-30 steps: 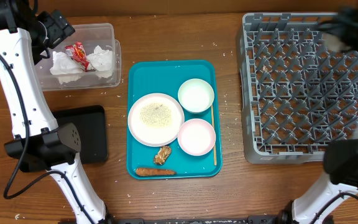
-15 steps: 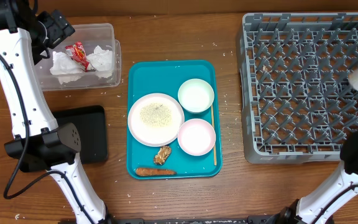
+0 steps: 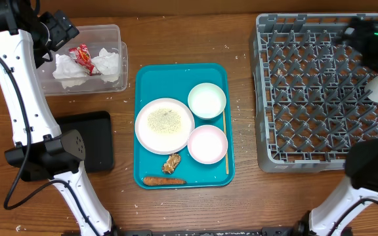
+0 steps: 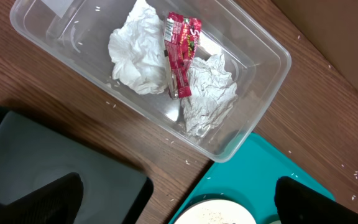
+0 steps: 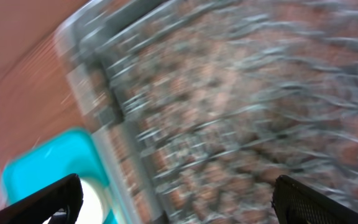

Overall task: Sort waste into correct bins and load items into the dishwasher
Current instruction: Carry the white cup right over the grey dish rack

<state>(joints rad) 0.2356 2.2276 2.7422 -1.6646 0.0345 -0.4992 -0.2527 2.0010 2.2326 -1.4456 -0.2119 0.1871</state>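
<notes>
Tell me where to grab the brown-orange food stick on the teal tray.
The food stick lies flat along the near edge of the teal tray, with the brown lump crowding its right end. So probably take its left half from straight above, jaws across its narrow width.

You are looking at plastic, paper and wood.
The tub (image 4: 263, 74) is showing clear glossy plastic, the napkins (image 4: 135, 59) crumpled matt paper, the wrapper (image 4: 180, 53) crinkled shiny film; the black tray (image 4: 36, 155) is looking matt, the teal tray (image 3: 163, 78) smooth, the rack (image 3: 307, 98) grey plastic, the table (image 3: 176, 33) grained wood.
</notes>
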